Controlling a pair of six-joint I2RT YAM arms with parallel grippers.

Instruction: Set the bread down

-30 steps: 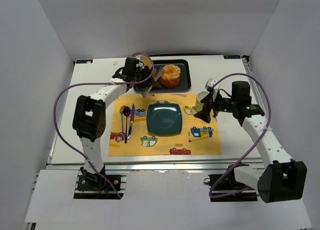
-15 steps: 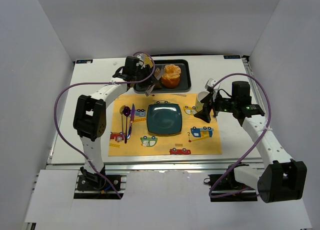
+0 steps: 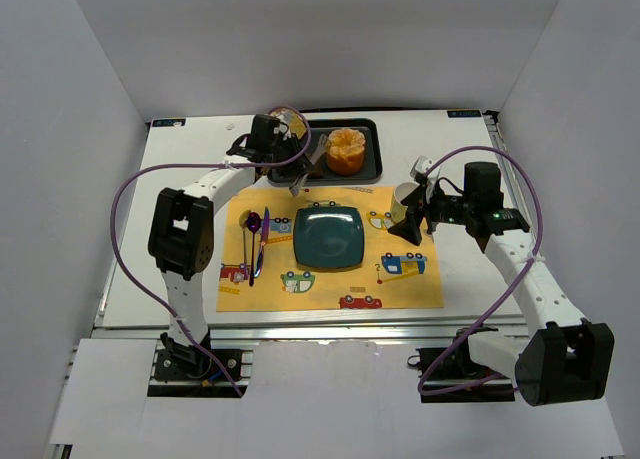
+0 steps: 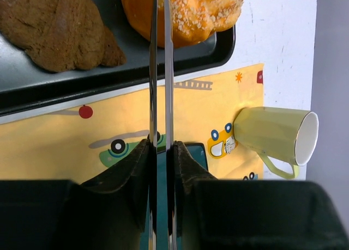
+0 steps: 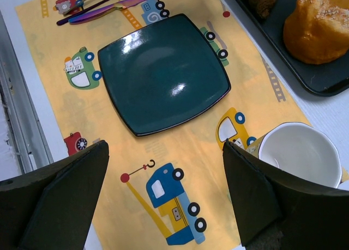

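The bread (image 3: 345,150), a round orange-golden bun, lies at the right end of the black tray (image 3: 371,167). It also shows in the left wrist view (image 4: 202,10) and in the right wrist view (image 5: 322,26). My left gripper (image 3: 291,155) is shut on metal tongs (image 4: 160,70). Their two thin blades are close together and reach over the bread's left part; I cannot tell if they touch it. The teal plate (image 3: 328,237) sits bare on the yellow placemat. My right gripper (image 3: 411,225) is open and empty above the placemat (image 5: 180,206), right of the plate (image 5: 163,73).
A dark brown chunk (image 4: 54,26) lies in the tray left of the bread. A pale green cup (image 3: 407,196) stands upright at the placemat's right edge, beside my right gripper. Purple cutlery (image 3: 255,241) lies left of the plate. White walls enclose the table.
My left gripper has swung the tongs a little to the right, toward the bread. The right arm has not moved.
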